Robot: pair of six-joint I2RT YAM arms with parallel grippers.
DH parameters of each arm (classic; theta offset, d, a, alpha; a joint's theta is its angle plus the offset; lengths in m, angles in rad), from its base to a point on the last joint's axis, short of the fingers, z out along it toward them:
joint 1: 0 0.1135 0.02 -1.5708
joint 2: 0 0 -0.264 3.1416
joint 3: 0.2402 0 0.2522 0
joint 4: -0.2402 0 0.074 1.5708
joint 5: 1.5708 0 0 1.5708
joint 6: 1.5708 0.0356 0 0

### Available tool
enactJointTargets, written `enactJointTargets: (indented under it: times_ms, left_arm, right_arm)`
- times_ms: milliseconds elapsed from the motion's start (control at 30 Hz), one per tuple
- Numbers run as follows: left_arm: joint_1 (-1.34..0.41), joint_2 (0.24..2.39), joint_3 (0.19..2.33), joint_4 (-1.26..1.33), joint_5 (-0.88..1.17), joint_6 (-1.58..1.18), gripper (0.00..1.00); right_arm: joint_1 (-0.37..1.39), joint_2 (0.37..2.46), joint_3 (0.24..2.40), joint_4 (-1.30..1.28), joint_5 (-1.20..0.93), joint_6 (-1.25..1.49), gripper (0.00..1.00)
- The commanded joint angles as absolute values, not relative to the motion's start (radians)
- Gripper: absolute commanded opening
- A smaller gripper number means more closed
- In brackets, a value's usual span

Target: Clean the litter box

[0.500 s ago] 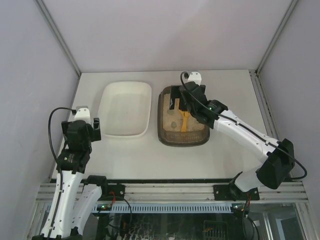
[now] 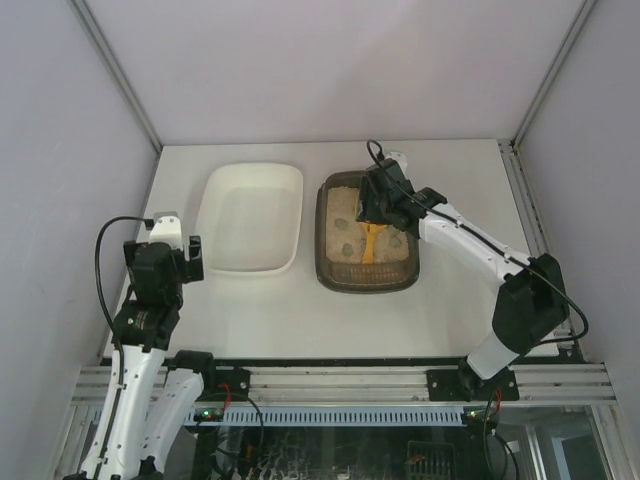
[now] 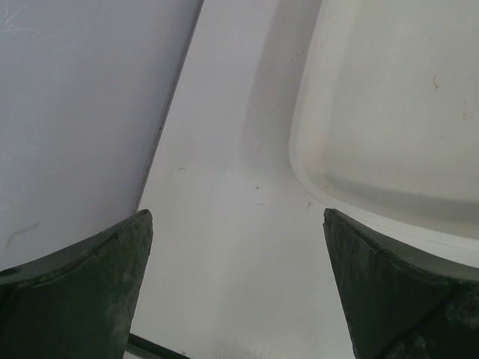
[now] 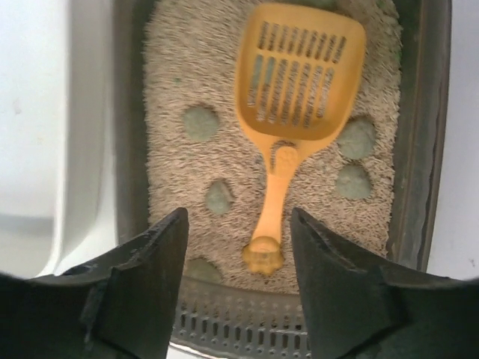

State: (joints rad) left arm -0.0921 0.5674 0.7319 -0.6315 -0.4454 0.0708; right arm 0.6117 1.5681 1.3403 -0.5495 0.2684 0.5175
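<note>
Top view: the litter box (image 2: 366,286) sits right of centre on the table (image 2: 300,315), with tan litter, grey clumps (image 2: 347,250) and a yellow scoop (image 2: 369,243) inside. The white tray (image 2: 250,215) lies just left of it.

The right gripper (image 2: 372,212) hangs over the box's far half.

Left wrist: the left gripper (image 3: 236,224) is spread wide above bare table, near the tray's corner.

Right wrist: the right gripper is spread and pinches nothing, with the scoop handle below the gap.

Since half a second ago the right wrist has swung right, baring more litter. The scoop hasn't moved.
</note>
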Motion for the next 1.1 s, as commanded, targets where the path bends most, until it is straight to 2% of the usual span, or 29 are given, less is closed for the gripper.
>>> enactJointTargets:
  times_ms: [0,367,800,1067]
  left_arm:
    - [-0.108,0.6,0.733,-0.532,-0.356,0.152,1.0]
    - [-0.116,0.872,0.978,-0.518,-0.253,0.138,1.0]
    - [-0.119,0.841,0.93,-0.515,-0.206,0.101,1.0]
    - [-0.119,0.831,0.898,-0.53,-0.158,0.103,1.0]
  right_arm:
    - [0.555,1.628,1.371,-0.589,0.167,0.592,0.55]
    - [0.526,1.764,1.379,-0.664,0.082,0.639,0.58]
    - [0.524,1.858,1.358,-0.591,0.111,0.649,0.58]
    - [0.504,1.893,1.353,-0.52,0.086,0.664,0.49]
